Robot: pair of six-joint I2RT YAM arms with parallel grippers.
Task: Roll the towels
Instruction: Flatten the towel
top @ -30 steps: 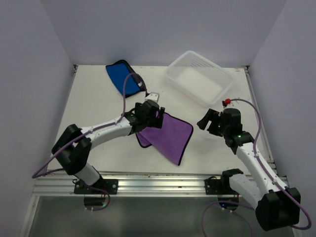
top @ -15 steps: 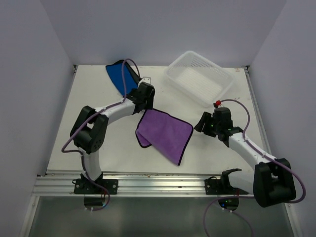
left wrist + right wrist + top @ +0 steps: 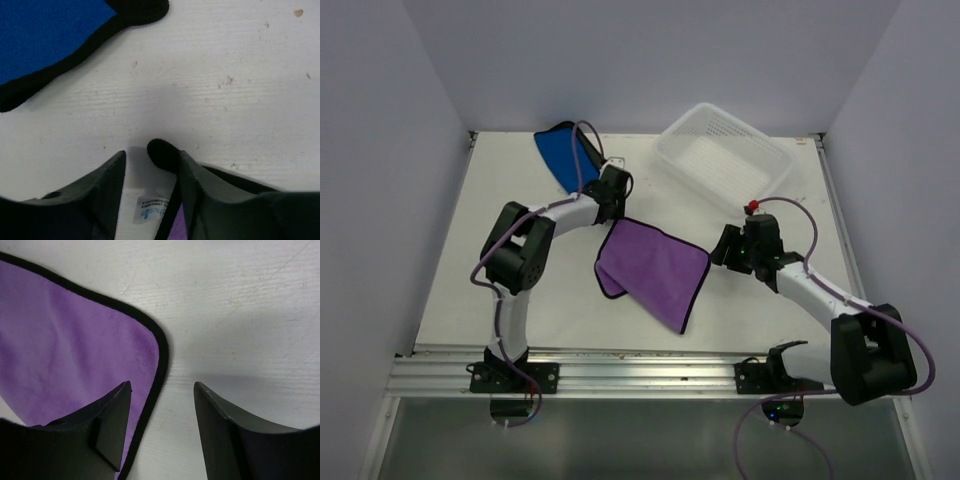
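1. Purple cloth with black edging, the purple towel (image 3: 655,265), lies spread out near the middle of the white counter (image 3: 505,190). It is turned like a diamond, and its near-left end is doubled over on itself.
2. The blue towel (image 3: 560,155), also edged in black, lies flat by the counter's far edge, toward the far-left corner and apart from the purple one.
3. A white perforated basket (image 3: 725,155) sits slantwise toward the far-right corner.
4. The left pincer (image 3: 150,170) is down at the purple towel's far corner, the one nearest the blue towel.
   - Its jaws stand apart, one on either side of that corner.
   - Between them I see the rounded black edging, a sliver of purple and a small white label (image 3: 150,215).
   - A strip of bare counter shows beside one finger, so the jaws are not pressed together.
   - I cannot tell whether either finger touches the cloth.
5. The right pincer (image 3: 162,387) sits low at the purple towel's right-hand corner, the one pointing at the counter's right edge.
   - Its jaws are apart too, with nothing clamped between them.
   - The black-edged corner curves through the gap, with one finger over the purple cloth and the other over bare counter.
6. Both arms reach in from the near edge. The left one bends across toward the far side, and the right one stretches in from the near-right corner.
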